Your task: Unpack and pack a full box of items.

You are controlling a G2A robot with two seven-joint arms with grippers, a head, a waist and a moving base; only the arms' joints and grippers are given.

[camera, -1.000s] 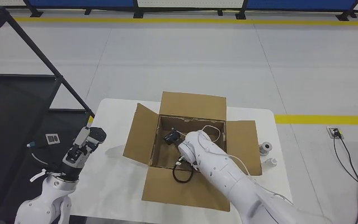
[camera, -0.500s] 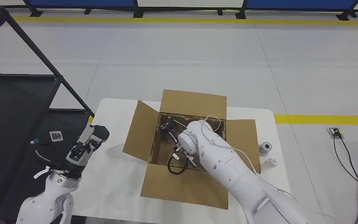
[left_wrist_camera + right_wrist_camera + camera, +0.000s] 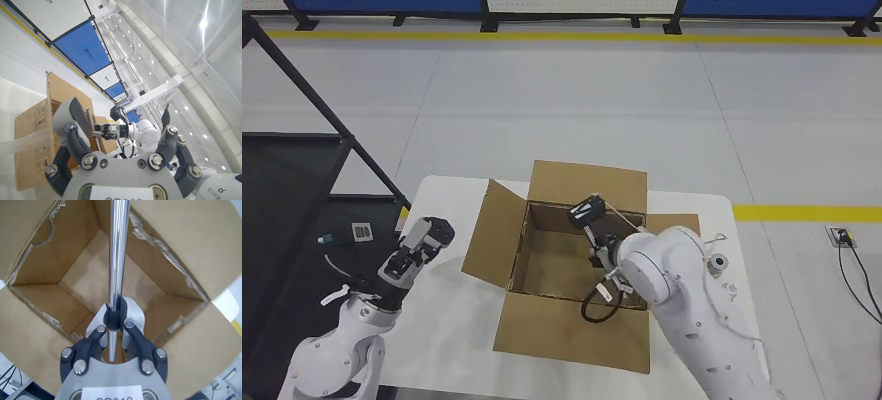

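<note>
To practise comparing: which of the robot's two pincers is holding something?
The right pincer, shut on a metal rod above the cardboard box; the left pincer is open and empty.

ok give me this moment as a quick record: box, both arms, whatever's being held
box: cardboard box, open, flaps folded outward, standing on the white table
right end effector: shut on a metal rod, above the box opening
left end effector: open, holding nothing, off to one side of the box
loose items: small white parts on the table at the box's other side
</note>
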